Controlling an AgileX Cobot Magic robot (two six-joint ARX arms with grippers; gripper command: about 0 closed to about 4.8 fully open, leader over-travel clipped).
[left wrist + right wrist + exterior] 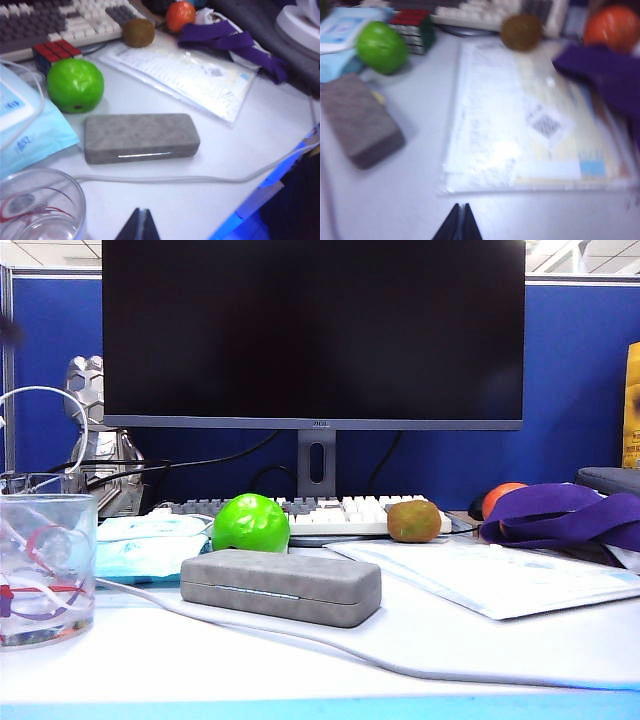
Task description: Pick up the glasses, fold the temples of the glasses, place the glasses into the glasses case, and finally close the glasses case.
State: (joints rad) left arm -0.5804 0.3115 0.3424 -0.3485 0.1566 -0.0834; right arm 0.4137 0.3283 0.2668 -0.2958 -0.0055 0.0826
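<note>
Oblong grey felt glasses case (281,586) lies shut, long axis across white worktop (300,660), seam frontward. Left pincer (141,225) and right pincer (459,222) both pinched closed, empty, above worktop.

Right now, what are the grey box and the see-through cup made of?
The case looks covered in grey felt: matte and fuzzy, with a shiny strip along its seam. Under the felt it seems hard, since it keeps crisp rounded edges. The cup looks like clear glass or plastic; I can't tell which.

left gripper (140,225): jaws together, empty | right gripper (459,222): jaws together, empty
</note>
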